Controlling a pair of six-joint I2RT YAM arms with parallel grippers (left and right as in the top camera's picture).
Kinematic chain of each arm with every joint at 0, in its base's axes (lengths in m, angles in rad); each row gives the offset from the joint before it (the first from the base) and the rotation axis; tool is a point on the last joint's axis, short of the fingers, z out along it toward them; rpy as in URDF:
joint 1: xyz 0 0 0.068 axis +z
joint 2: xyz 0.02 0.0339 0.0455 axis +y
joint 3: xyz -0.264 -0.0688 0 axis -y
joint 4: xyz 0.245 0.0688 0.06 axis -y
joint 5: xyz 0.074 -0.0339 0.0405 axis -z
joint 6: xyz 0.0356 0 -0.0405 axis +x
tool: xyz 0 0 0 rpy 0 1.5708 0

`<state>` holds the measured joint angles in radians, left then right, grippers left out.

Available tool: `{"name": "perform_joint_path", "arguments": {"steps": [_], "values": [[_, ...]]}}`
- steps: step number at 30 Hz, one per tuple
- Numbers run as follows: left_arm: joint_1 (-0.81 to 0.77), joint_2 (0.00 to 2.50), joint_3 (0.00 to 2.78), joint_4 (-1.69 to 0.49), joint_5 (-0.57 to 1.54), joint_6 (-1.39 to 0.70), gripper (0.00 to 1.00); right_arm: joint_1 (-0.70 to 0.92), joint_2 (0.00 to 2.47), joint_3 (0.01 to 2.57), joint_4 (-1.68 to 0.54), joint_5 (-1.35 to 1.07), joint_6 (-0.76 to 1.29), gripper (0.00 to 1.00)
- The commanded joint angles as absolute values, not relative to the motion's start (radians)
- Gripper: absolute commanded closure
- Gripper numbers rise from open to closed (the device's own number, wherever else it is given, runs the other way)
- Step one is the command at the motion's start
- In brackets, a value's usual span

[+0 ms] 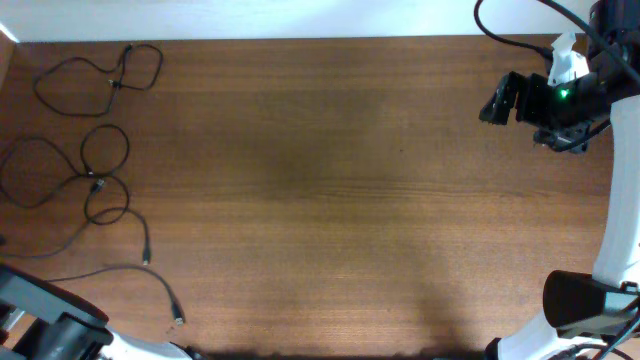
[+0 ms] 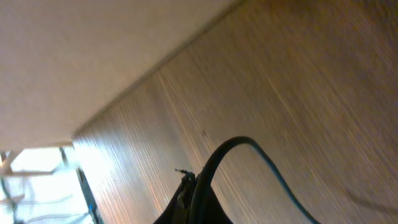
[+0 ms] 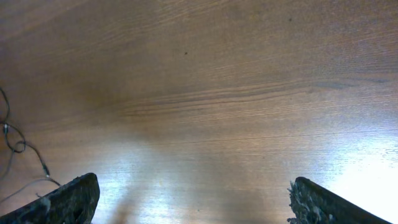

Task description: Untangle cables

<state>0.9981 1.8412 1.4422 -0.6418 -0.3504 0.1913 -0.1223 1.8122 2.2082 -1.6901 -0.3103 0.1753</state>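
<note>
Overhead: Found the cables [image 1: 96, 182] strewn down the left side of the table [image 1: 330, 200] as separate loose loops, with the long axis of the spread from far edge to near edge. Saw the far loop [image 1: 113, 82] stretched left to right by the far left corner. Saw the near cord [image 1: 130, 266] trailing rightward, then bending toward the near edge, with its plug end [image 1: 178, 318] pointing at that edge. Placed the right end effector [image 1: 495, 105] near the far right corner, aimed leftward, well apart from every cord, with the breadth of the table between. Made out only the left arm [image 1: 55, 330] at the near left corner, close beside the near cord. Could not pick out its end effector here.

Left wrist: Saw the left end effector [image 2: 189, 196] as a dark mass at the bottom of the frame, pressed together with a dark cord held in it. Noted the thicker dark cord [image 2: 239, 142] arching up from it above the table [image 2: 280, 81]. Could not tell whether a faint line [image 2: 367, 200] at the lower right belonged to the cables.

Right wrist: Saw the right end effector [image 3: 194, 183] spread wide, one finger at each lower corner, gripping nothing, with bare table [image 3: 217, 74] between. Caught the cables [image 3: 18, 147] only at the left edge of the frame, as thin strands running mostly up and down it, beyond the finger on that side and touching neither finger.
</note>
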Motion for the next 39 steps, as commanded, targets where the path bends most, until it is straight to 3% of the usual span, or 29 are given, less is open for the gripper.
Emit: {"name": "perform_joint_path", "arguments": {"steps": [1, 4, 10, 15, 17, 18, 27, 39], "values": [[1.022, 1.853, 1.44, -0.604, -0.102, 0.443, 1.0, -0.117, 1.824, 2.208, -1.686, -0.302, 0.165, 0.01], [1.025, 1.864, 1.44, -0.591, 0.051, 0.517, 1.0, -0.117, 1.824, 2.208, -1.687, -0.302, 0.165, 0.02], [1.027, 1.919, 1.44, -0.588, 0.056, 0.632, 1.0, -0.117, 1.824, 2.208, -1.687, -0.305, 0.174, 0.02], [1.027, 1.93, 1.441, -0.528, -0.038, 0.645, 0.87, -0.117, 1.824, 2.209, -1.688, -0.306, 0.196, 0.02], [1.027, 1.93, 1.441, -0.511, -0.081, 0.644, 0.59, -0.117, 1.824, 2.208, -1.688, -0.306, 0.196, 0.02], [1.028, 1.93, 1.441, -0.51, -0.087, 0.644, 0.01, -0.117, 1.824, 2.209, -1.688, -0.306, 0.196, 0.02], [1.031, 1.897, 1.448, -0.509, 0.012, 0.448, 0.01, -0.117, 1.824, 2.208, -1.688, -0.305, 0.195, 0.02], [1.031, 1.883, 1.444, -0.616, -0.072, 0.457, 0.01, -0.117, 1.824, 2.208, -1.687, -0.304, 0.195, 0.02]]}}
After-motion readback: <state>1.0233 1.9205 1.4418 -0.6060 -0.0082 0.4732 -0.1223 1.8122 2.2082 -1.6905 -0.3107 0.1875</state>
